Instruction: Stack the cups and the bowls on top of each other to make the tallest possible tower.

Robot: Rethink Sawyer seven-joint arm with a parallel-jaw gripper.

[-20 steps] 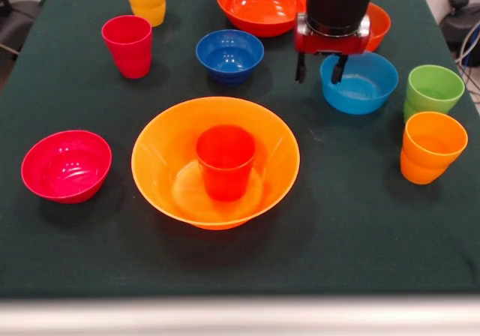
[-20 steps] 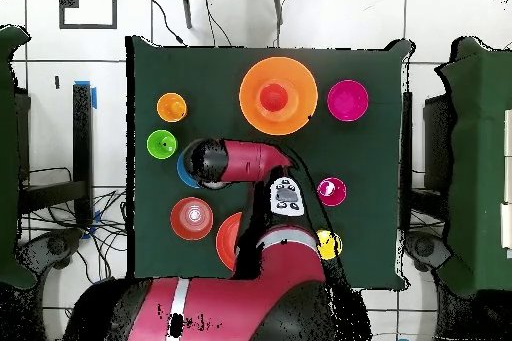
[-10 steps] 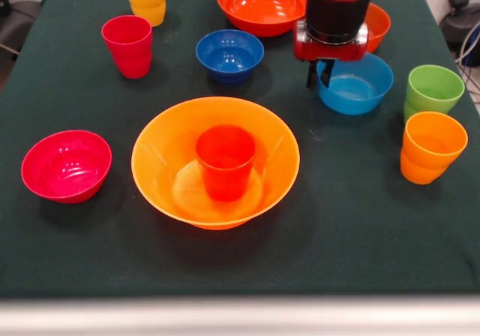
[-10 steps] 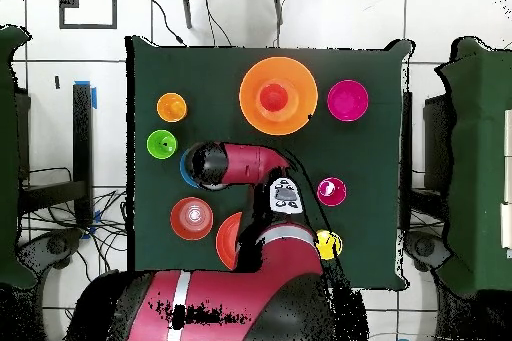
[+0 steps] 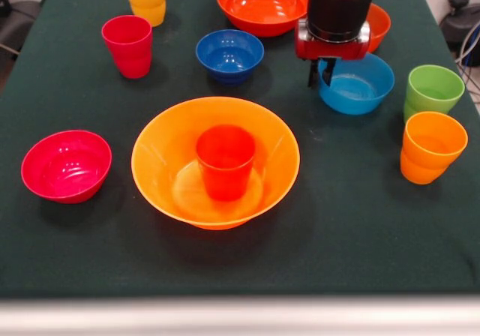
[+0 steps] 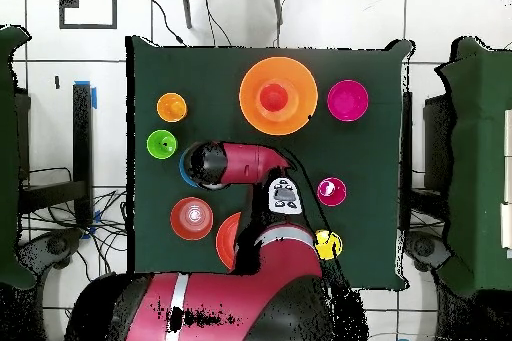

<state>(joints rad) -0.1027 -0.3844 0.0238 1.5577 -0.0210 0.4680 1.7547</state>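
Straddling the right rim of the light blue bowl (image 5: 355, 83), the gripper (image 5: 321, 75) hangs with its two dark fingers close together, one outside the wall and one just inside; whether they already pinch the rim cannot be told. From overhead the arm covers nearly all of this bowl. The big orange bowl (image 5: 157, 152) sits in the middle of the green table (image 5: 360, 231), well apart from the gripper, with the red-orange cup (image 5: 225, 161) standing upright inside it. Just right of the gripper rests the dark blue bowl (image 5: 229, 54). Nearer the robot lie the large red-orange bowl (image 5: 259, 4) and a smaller orange-red bowl (image 5: 377, 25), partly hidden by the arm.
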